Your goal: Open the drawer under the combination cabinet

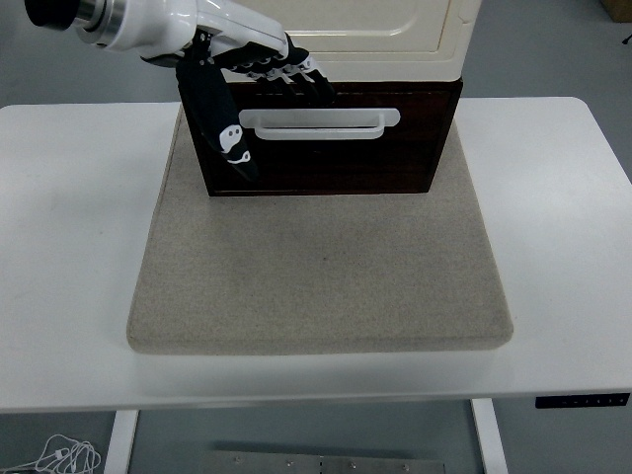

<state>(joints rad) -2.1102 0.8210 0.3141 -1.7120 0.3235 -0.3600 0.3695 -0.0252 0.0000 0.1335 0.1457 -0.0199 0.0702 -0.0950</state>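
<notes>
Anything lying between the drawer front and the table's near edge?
Head view: only the grey mat, nothing on it, then bare white table, lies before the drawer. The left hand is at the handle.

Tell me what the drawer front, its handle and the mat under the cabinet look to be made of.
Drawer front: dark brown with a faint woven or grained look, possibly textured plastic or wood. Handle: smooth glossy white, likely plastic. Mat: beige-grey, matte and fuzzy, probably felt or fabric.

no readable text, no labels, no brands, no numbers on anything in view
</notes>
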